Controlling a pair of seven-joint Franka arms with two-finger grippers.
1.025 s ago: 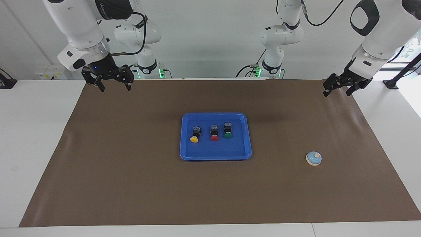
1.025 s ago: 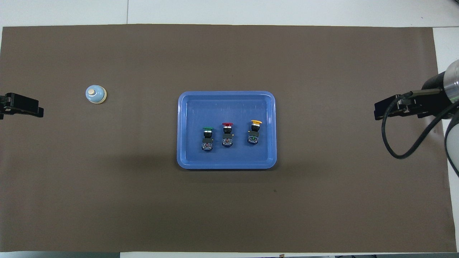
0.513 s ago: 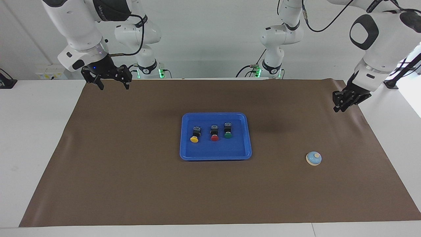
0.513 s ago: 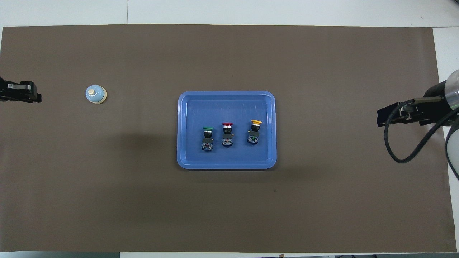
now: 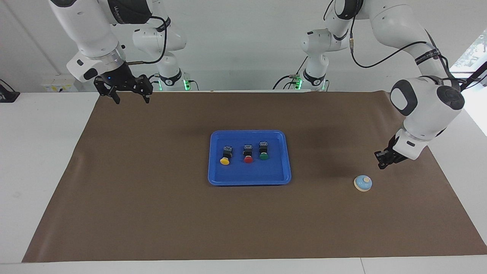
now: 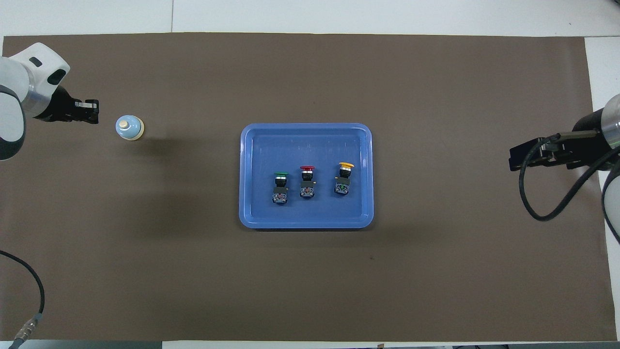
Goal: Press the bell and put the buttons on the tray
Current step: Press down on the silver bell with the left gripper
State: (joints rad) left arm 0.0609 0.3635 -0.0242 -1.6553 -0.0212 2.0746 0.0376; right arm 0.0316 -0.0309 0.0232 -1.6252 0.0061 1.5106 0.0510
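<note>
Seeing a flat bright-blue rectangular plastic tray point(image 5: 249, 182) with rounded corners and a raised rim, lying in the middle of the frame on a brown paper mat point(image 5: 152, 213) covering the white tabletop point(image 5: 38, 160).

Finding three small push-button switches with black bodies and round mushroom caps lying inside the tray in a row, apart from one another, caps pointing away from the robots: the yellow-capped button point(image 5: 225, 156) toward the right arm's end, the red-capped button point(image 5: 248, 155) between the other two, the green-capped button point(image 5: 263, 151) toward the left arm's end. Lying in the half of the tray nearer the robots, none touching the rim.

Spotting a small light-blue dome bell point(image 5: 363, 183) with a cream base rim and cream knob, standing upright on the mat, well apart from the tray, toward the left arm's end.

Hovering over the mat near the bell without touching it: the left pincer point(image 5: 381, 164), clenched, fingertips meeting, grasping nothing.

Hanging in the upper corner of the facing view, over the mat's edge: the right pincer point(image 5: 131, 100), released, fingers spread wide, holding nothing, waiting.

Noticing white lettering on the black band of the right arm at the top edge of the facing view, cut off, not readable.
</note>
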